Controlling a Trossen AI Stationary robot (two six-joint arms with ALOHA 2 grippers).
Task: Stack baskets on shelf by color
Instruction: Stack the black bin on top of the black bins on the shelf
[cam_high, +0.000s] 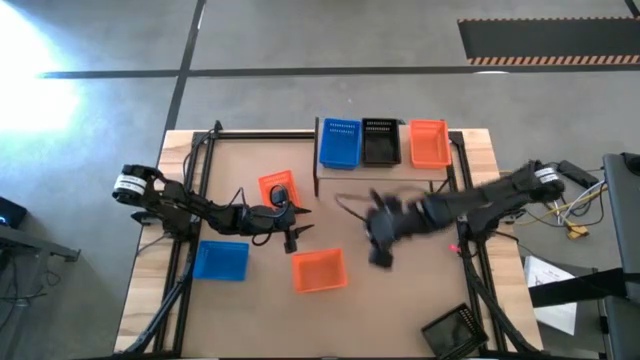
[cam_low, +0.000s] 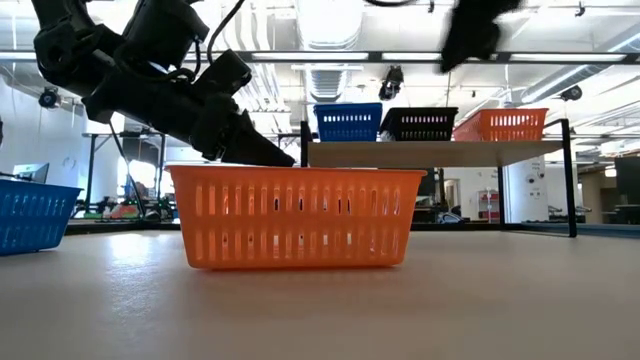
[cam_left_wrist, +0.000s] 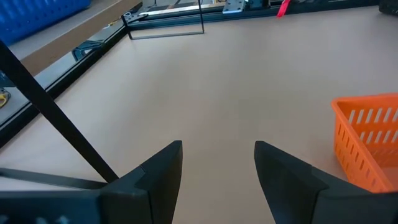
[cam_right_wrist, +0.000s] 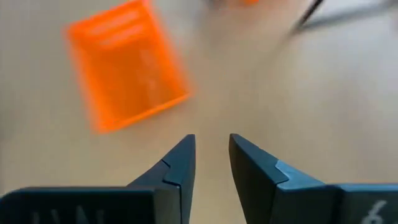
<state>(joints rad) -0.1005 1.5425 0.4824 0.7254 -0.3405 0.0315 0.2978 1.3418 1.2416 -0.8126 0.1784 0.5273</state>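
Right tool (cam_high: 381, 250), fingers slightly apart and empty, hangs just beside the orange basket (cam_high: 319, 270) on the table (cam_high: 420, 300).

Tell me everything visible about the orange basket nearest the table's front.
The small orange rectangular plastic basket has slotted, perforated walls and a thickened rim. It sits upright and empty on the tan tabletop, with nothing touching it. The left pincer is just behind it, open; the right pincer, nearly closed, is above the table beside it.
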